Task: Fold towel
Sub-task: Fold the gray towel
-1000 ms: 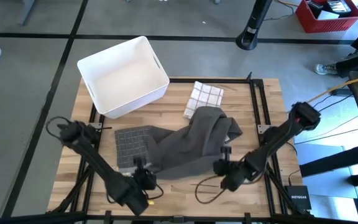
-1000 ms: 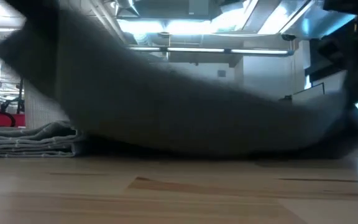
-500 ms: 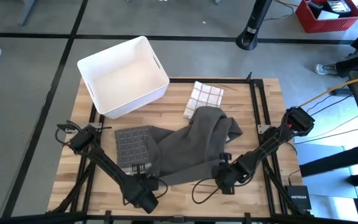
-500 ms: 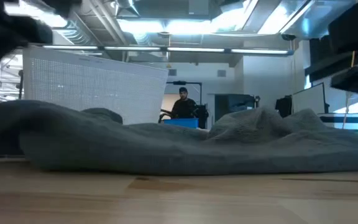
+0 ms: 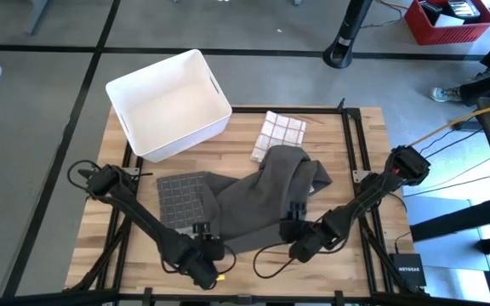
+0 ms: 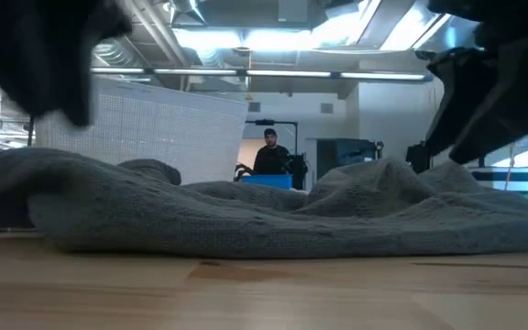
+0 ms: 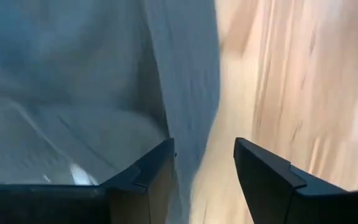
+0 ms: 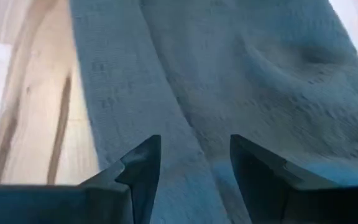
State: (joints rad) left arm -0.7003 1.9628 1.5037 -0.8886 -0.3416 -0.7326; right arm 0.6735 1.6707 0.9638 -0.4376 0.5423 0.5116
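A dark grey towel [image 5: 262,197] lies crumpled across the middle of the wooden table [image 5: 347,153], its near edge resting on the wood [image 6: 273,229]. My left gripper [image 5: 201,229] stands open over the towel's near left edge [image 7: 185,93], one finger above the cloth and one above bare wood. My right gripper [image 5: 291,214] stands open over the towel's near right part [image 8: 241,74]. In the low view both grippers hang above the cloth, left [image 6: 35,55] and right [image 6: 493,101].
A folded grey checked towel [image 5: 181,200] lies partly under the dark towel's left side. A white cloth with red checks [image 5: 277,134] lies at the far middle. A white bin [image 5: 168,102] stands at the far left corner. Bare wood runs along the near edge.
Both grippers have let go of the towel. Its near part, held up off the table a second ago, has fallen and now lies slack on the wood. My right gripper has shifted a little toward the table's left, and my left one has sunk slightly.
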